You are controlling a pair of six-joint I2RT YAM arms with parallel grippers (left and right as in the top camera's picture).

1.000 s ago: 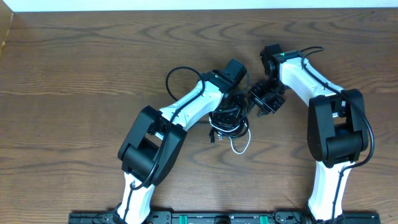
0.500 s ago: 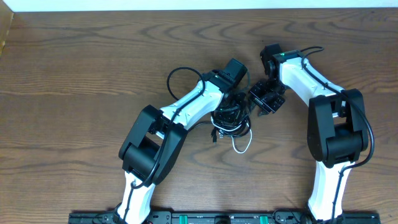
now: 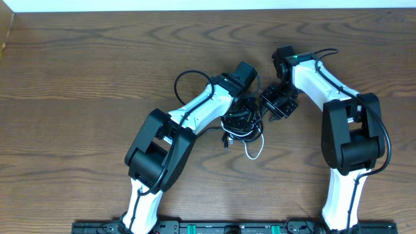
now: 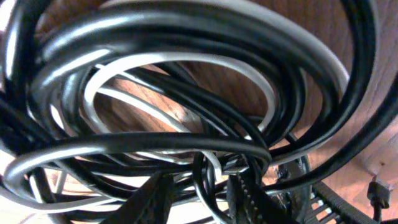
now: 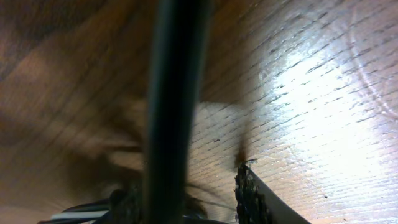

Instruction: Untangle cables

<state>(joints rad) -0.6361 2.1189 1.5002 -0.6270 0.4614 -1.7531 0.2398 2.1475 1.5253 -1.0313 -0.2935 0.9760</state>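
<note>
The cables (image 3: 240, 121) lie in a tangled black bundle at the table's middle, with a white loop (image 3: 253, 151) sticking out toward the front. My left gripper (image 3: 242, 104) is pushed down into the bundle's top. In the left wrist view black and white coils (image 4: 186, 81) fill the frame. There the left gripper (image 4: 202, 199) is open, and a thin black loop (image 4: 200, 180) stands in the gap, close to one finger. My right gripper (image 3: 276, 104) sits at the bundle's right edge. Its wrist view shows the right gripper (image 5: 186, 202) open, with a blurred black cable (image 5: 174, 93) running down between the fingers and bare table beside it.
The wooden table (image 3: 78, 78) stretches to all sides of the bundle. A thick black arm cable (image 3: 185, 79) loops off the left arm behind the bundle. Both arm bases stand at the front edge. A small black plug (image 4: 378, 190) lies on the wood in the left wrist view.
The bundle and its white loop have shifted slightly to the right. Both arms have hardly moved.
</note>
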